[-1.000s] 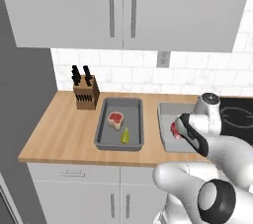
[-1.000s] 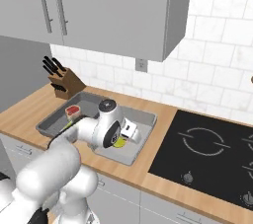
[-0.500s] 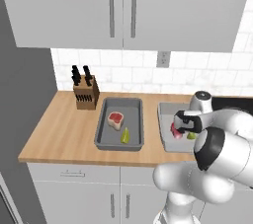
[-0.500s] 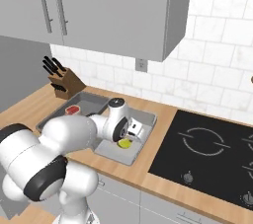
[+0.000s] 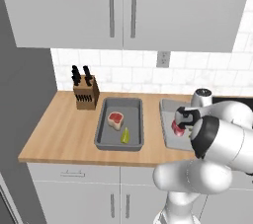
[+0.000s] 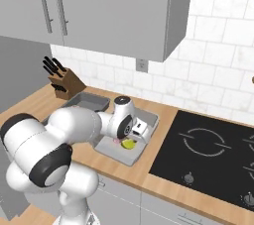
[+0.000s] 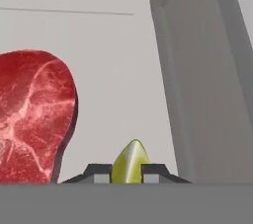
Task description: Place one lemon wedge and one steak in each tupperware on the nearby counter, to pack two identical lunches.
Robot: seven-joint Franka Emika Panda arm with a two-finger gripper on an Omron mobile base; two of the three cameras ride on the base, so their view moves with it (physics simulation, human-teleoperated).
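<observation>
Standing claw: the claw (image 7: 130, 174) hung low over the right tupperware (image 5: 168, 136), its two dark tips closed against a yellow lemon wedge (image 7: 130, 163) pinched between them
Right tray: it sat on the tabletop (image 5: 64, 131) just beside the black cooktop (image 6: 208, 152); a red marbled steak (image 7: 32, 117) lay on its pale floor, close beside the held wedge as the hand view showed it
Right base view: the wedge (image 6: 129, 144) showed as a yellow spot in that tray, just under the white wrist
Left tray: the left tupperware (image 5: 106, 136) lay next to the right one, apart from it, holding a second steak (image 5: 116, 119) toward its back and a second lemon wedge (image 5: 125, 135) toward its front right
Other things: a wooden knife block (image 5: 86, 93) stood at the back of the tabletop, to the left of the left tray, near the tiled wall
</observation>
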